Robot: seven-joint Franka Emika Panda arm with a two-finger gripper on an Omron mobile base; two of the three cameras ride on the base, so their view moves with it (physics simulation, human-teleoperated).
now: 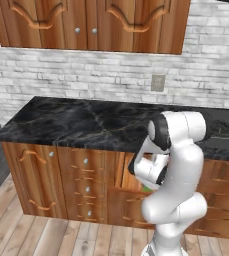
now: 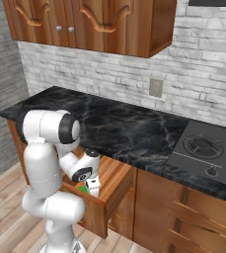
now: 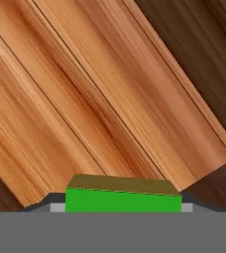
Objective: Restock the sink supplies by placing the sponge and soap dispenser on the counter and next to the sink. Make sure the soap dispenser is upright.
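We are looking first through the left base view, where the arm is folding down in the lower right of the frame and the hand is dipping into an open drawer (image 1: 128, 176) below the counter (image 1: 81, 122); a sliver of green, the sponge (image 1: 146, 189), is peeking out just under the wrist, low and right of centre. The fingers themselves are hiding behind the white body here, so from this side we are not getting their stance. Over to the right base view: the arm is rising at lower left, the gripper (image 2: 88, 190) is pointing down into the pulled-out drawer, and the green of the sponge is showing right at the tips, left of and below the frame's centre, with the black counter stretching away to the upper right toward the stovetop (image 2: 208, 148). Now the hand view: the sponge is sitting dead centre at the bottom edge, straight ahead of the hand, its long axis running left to right across the frame, so crosswise between the two sides of the hand, green face toward us and the yellow layer just above it. Pale finger pads (image 3: 58, 208) are showing at each end of the block, so we are reading the fingers as pressing in on the sponge's two ends. The wooden drawer floor is sloping diagonally behind it, and we are judging the next move to be a straight lift out.
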